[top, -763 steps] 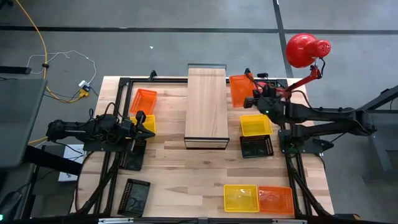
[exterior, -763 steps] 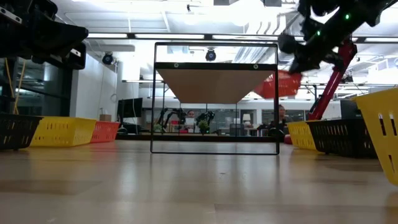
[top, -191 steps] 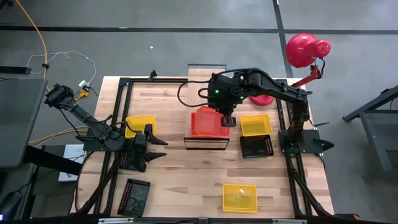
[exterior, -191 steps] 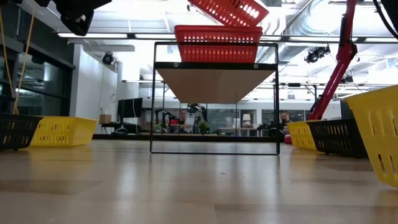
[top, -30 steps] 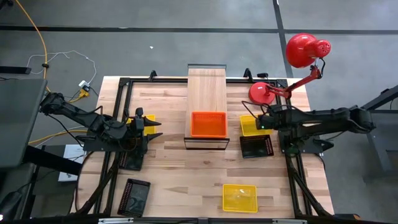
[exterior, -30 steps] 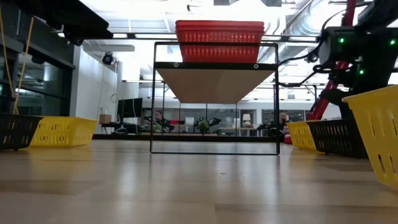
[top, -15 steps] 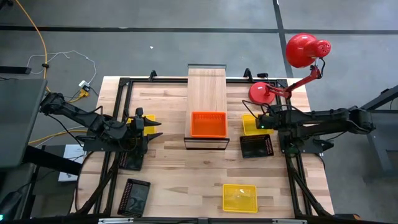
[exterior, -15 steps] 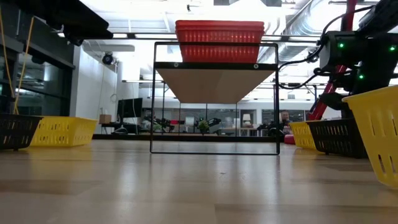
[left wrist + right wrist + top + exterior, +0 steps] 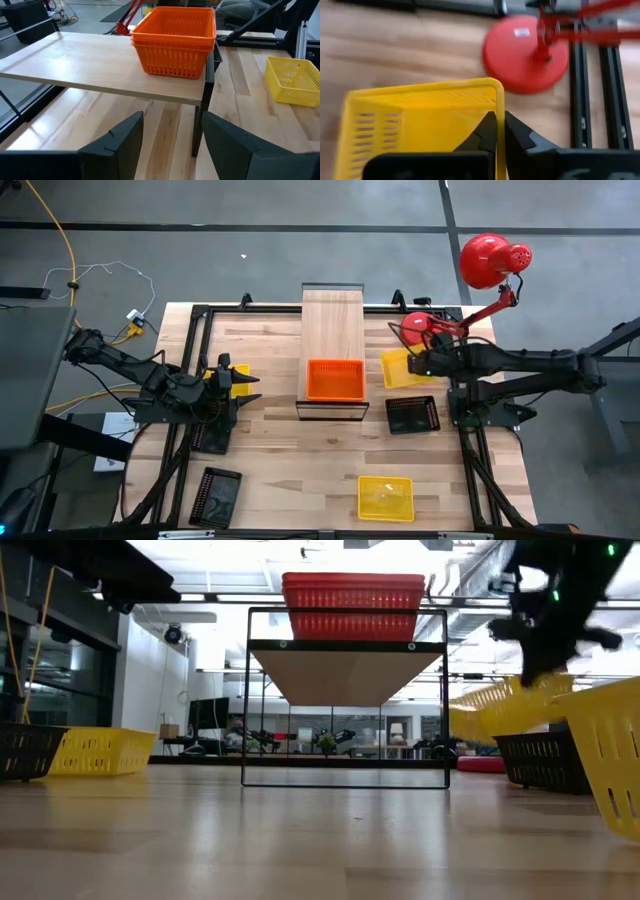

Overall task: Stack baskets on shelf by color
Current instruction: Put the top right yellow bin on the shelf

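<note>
Two orange baskets [image 9: 335, 380] sit nested on the near end of the light-wood shelf [image 9: 333, 320]; they also show as the orange baskets [image 9: 175, 40]. My right gripper [image 9: 418, 364] is to the right of the shelf, shut on a yellow basket [image 9: 398, 368], which hangs tilted as the yellow basket [image 9: 500, 705]. My left gripper [image 9: 170, 145] stands open with nothing between its fingers. It is at the table's left, the left gripper [image 9: 250, 387], next to another yellow basket [image 9: 238, 372]. My right gripper pinches the yellow basket's wall toward the table's right edge at its rim [image 9: 499, 102], one finger [image 9: 486, 129] inside the basket and one outside. The fingers point down from above. The basket is lifted clear of the table and tilts, its held side higher.
A black basket [image 9: 412, 415] lies just near of the lifted one. A third yellow basket [image 9: 385, 498] lies near the front edge. Black baskets [image 9: 218, 495] lie at the left front. A red lamp's base [image 9: 525, 52] stands at the far right.
My right gripper has taken hold of the yellow basket and gone up with it, a little toward the table's far edge and the shelf. The basket, flat on the table before, now hangs tilted and clear of it.
</note>
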`<state>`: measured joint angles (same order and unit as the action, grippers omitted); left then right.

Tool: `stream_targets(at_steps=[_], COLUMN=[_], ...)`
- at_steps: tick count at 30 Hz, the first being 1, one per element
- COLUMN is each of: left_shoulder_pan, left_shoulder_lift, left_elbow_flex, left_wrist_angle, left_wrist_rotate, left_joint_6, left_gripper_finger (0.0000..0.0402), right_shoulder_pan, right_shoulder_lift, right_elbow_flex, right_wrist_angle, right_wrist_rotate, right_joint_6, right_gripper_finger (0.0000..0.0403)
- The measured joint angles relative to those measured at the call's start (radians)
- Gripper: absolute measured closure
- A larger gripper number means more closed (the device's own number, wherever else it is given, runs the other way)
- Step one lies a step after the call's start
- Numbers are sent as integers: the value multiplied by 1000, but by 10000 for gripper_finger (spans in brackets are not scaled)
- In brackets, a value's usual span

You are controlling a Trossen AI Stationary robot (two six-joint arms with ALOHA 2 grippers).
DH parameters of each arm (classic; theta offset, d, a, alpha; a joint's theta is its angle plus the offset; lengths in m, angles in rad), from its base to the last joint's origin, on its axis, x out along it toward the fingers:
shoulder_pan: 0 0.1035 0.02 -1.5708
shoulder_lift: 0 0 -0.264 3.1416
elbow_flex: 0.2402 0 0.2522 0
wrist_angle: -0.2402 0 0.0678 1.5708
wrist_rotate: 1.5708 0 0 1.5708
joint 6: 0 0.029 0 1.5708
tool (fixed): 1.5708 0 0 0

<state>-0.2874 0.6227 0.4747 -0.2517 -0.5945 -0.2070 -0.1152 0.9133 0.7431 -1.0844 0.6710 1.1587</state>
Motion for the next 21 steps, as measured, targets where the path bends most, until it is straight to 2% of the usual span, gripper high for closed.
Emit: stream_targets(at_steps=[7, 11, 16, 21], left_shoulder_pan=[-1, -1, -1, -1], left_shoulder_lift=[-22, -37, -50, -51], left_elbow_flex=[0, -1, -1, -1], left_wrist_angle=[-15, -14, -10, 32], left_wrist_rotate=[1, 7, 6, 0], left_joint_6=[-1, -1, 0, 0], left_gripper_finger=[209, 209, 209, 209], right_shoulder_pan=[79, 119, 124, 97], right_shoulder_lift=[3, 3, 32, 137], right_elbow_flex=[206, 251, 213, 205], right_wrist_angle=[-40, 68, 367, 522], right_wrist_rotate=[171, 295, 287, 290], right_joint_6=[-15, -39, -171, -185], right_gripper_finger=[402, 402, 402, 402])
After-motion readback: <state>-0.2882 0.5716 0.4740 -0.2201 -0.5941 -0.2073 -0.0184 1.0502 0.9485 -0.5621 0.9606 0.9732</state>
